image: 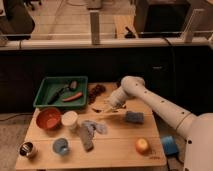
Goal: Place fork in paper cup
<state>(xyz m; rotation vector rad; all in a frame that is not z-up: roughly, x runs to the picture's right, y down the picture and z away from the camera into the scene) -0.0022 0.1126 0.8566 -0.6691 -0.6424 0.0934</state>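
Fork shows just left of the low gripper, whose grip state cannot be told; paper cup stands beside the orange bowl.

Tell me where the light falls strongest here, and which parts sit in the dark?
Camera view: warm light falls on the wooden table, where the paper cup stands out palest; the metal cup at the front left corner shows a small glint; the dark panel behind the table is nearly black; the claw, over the table's middle, is well lit.
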